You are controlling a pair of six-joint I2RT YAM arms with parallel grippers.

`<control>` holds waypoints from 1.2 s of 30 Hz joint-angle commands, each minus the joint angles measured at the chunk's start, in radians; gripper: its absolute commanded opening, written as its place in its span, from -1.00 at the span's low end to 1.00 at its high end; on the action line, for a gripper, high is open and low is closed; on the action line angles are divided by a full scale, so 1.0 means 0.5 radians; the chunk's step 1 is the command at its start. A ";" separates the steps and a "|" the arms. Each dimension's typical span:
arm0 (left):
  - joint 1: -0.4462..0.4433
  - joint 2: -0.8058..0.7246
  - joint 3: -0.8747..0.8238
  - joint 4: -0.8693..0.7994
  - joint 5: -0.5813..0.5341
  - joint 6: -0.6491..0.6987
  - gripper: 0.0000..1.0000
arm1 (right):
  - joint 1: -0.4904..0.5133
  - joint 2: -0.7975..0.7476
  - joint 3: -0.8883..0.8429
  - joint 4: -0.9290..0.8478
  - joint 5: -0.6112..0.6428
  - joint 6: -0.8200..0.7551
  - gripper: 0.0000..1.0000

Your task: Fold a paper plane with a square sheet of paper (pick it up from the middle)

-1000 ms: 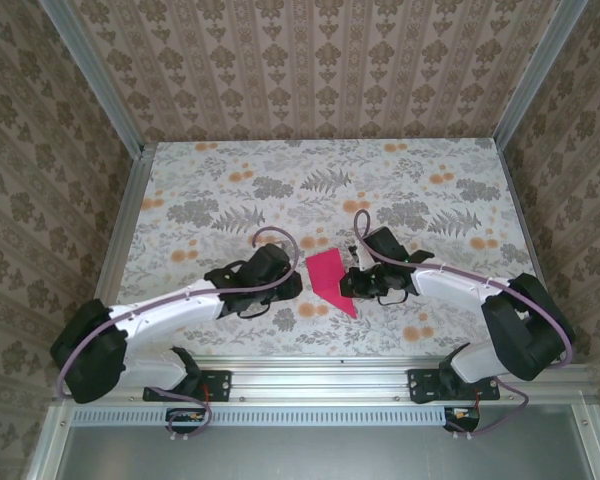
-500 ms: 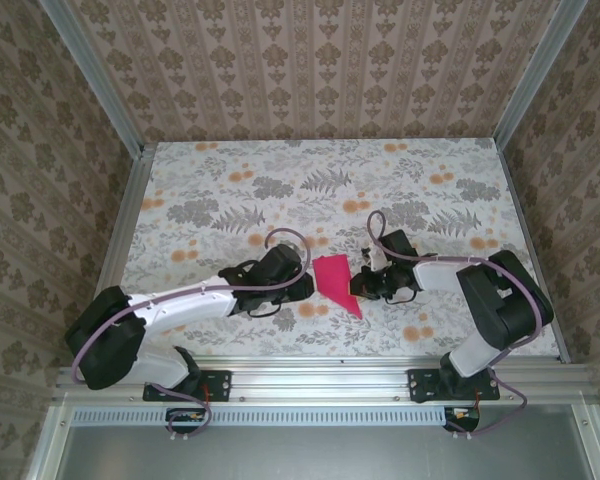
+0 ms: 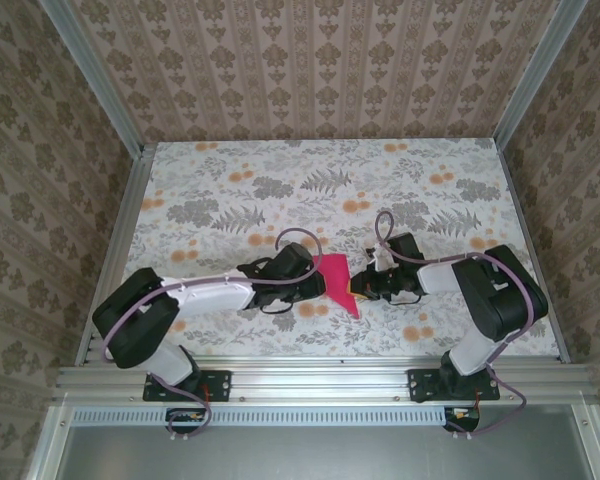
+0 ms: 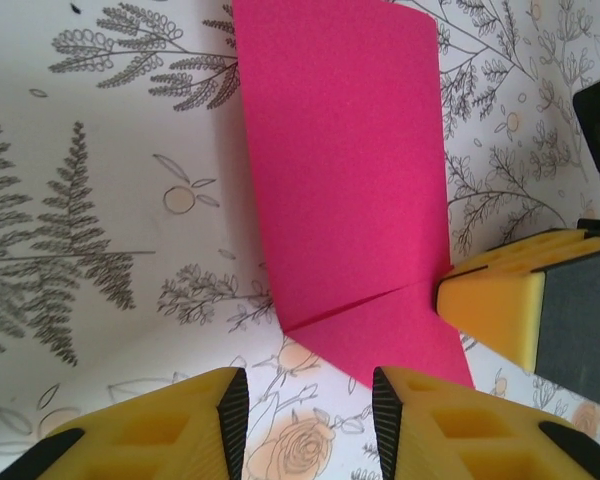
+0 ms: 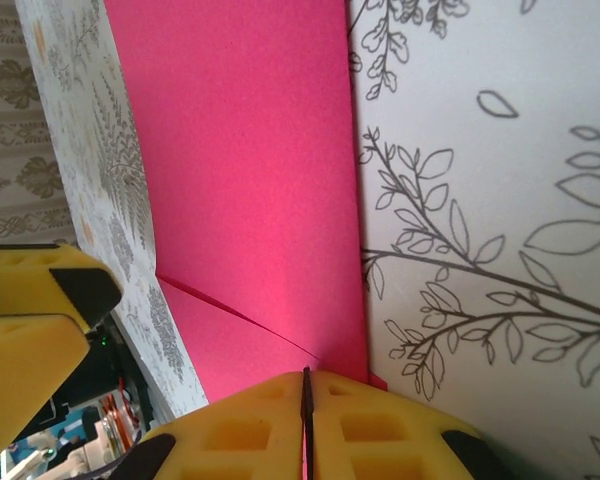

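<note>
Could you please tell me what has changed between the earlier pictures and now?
The left gripper has slid rightward across the table to the left edge of the folded pink paper, jaws open, gripping nothing yet. The right arm has drawn its elbow in toward the middle. Unchanged: the right gripper stays shut on the paper's right edge, and the paper lies about where it was.

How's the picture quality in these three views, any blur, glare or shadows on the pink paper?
Top external view: evenly lit and sharp, no glare on the pink paper. Left wrist view: paper crisp, a thin shadow line along its fold, the left fingers at the bottom slightly soft. Right wrist view: paper grain in focus, the right fingers up close softer.
</note>
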 commanded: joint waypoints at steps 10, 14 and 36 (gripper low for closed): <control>0.030 0.025 0.140 -0.024 -0.049 -0.052 -0.18 | 0.064 0.174 -0.014 -0.035 0.260 -0.045 -0.76; 0.032 -0.056 0.001 0.033 -0.087 -0.116 -0.11 | 0.063 0.138 -0.037 -0.008 0.239 -0.048 -0.74; -0.009 -0.168 0.602 -0.402 -0.173 -0.129 0.68 | 0.063 0.038 -0.082 -0.038 0.370 -0.060 -0.72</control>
